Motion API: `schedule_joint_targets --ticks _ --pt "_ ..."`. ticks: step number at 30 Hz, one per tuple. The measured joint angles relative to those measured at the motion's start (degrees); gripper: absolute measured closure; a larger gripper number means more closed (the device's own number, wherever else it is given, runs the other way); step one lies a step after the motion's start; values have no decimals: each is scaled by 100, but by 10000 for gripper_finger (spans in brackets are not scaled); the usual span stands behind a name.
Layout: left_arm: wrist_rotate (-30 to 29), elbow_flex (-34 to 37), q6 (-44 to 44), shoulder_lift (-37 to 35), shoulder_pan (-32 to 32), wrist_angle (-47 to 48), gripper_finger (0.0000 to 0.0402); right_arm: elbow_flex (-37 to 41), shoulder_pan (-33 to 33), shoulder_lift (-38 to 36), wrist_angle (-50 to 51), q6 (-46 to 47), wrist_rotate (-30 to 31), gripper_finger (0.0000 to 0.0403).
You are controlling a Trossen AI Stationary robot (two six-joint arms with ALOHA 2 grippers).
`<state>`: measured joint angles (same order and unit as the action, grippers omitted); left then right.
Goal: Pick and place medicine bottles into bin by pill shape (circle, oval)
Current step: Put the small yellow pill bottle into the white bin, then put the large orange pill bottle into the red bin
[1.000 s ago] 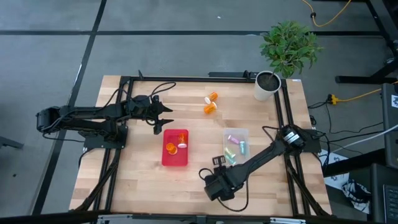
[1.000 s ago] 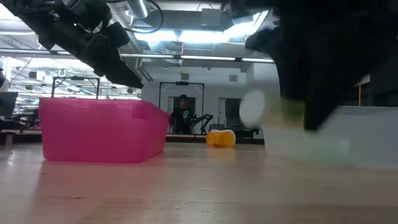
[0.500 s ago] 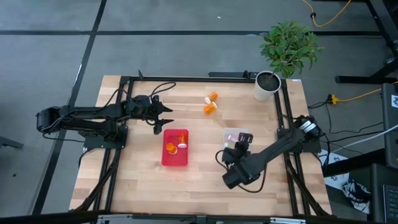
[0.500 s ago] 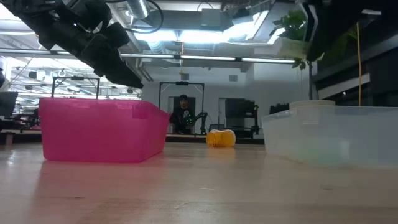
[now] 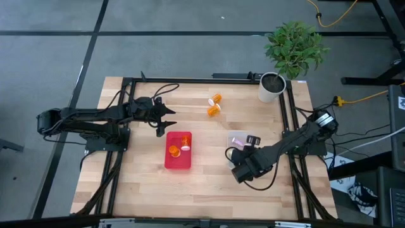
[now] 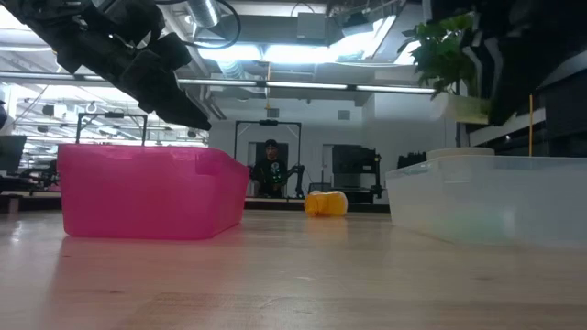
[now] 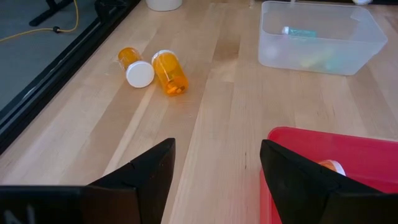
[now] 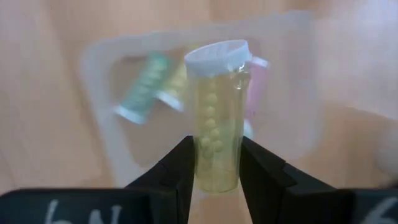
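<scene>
My right gripper is shut on a translucent yellow-green bottle with a white cap, over the clear bin. That bin holds several pastel bottles. My left gripper is open and empty, above the table by the far left corner of the red bin. The red bin holds two orange bottles. Two more orange bottles with white caps lie on their sides on the table at the far middle; they also show in the left wrist view. My right gripper pinches the bottle's lower body between its two fingers. The bottle stands out beyond the fingertips, its white cap at the end away from the gripper. It is lifted clear, over the clear bin.
A white plant pot with a green plant stands at the table's far right corner. A black frame runs along the table's edges. In the low view a person stands far back in the room, behind the red bin and the clear bin.
My right gripper has gone from near the table's front edge toward the right and far side, to above the clear bin, carrying the yellow-green bottle. It has passed out of the low view's foreground.
</scene>
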<state>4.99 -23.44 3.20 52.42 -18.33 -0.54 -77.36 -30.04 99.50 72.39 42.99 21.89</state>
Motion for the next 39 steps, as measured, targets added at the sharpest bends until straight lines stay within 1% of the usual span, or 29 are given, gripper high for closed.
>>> schedule_joint_targets --ticks 2,6,9,15,20,26,29,32,39 --pt "1 0 0 0 -1 4 172 72 21 -26 -294 -191 -125 289" --pt "0 0 0 0 0 2 172 83 47 -26 -399 -182 -57 289" --pt "0 0 2 0 0 2 172 76 85 -26 -294 36 -58 289" --pt "0 1 0 0 0 2 172 72 140 -26 -111 188 -122 287" --pt "1 0 2 0 1 2 172 70 148 -26 -70 365 -428 260" --pt "0 0 1 0 -1 4 172 70 146 -26 -65 310 -419 215" --pt "1 0 2 0 1 2 172 67 144 -26 -61 117 -192 202" --pt "0 0 2 0 -1 2 172 67 144 -26 -79 -126 158 199" --pt "0 0 -4 0 -2 4 172 65 166 -26 -196 27 1565 198"
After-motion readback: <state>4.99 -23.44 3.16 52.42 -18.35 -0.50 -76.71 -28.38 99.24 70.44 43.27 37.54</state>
